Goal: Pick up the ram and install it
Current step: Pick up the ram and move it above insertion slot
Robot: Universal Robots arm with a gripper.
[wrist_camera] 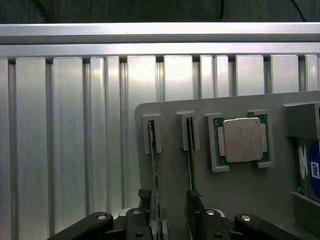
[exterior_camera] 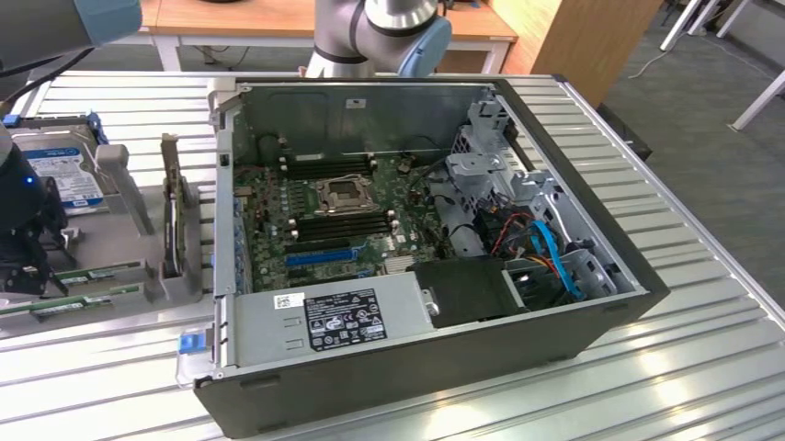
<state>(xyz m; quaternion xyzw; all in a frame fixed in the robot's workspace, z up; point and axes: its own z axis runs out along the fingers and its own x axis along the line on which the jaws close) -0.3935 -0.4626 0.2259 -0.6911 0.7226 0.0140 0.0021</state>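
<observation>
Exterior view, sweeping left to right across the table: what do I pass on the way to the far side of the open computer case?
blue-labelled hard drive → dark upright board in its grey stand → processor socket on the motherboard → blue cables

An open computer case [exterior_camera: 405, 390] stands mid-frame on a ribbed metal table [exterior_camera: 699, 367]. A blue-labelled hard drive [exterior_camera: 64, 176] stands at the left edge.
</observation>
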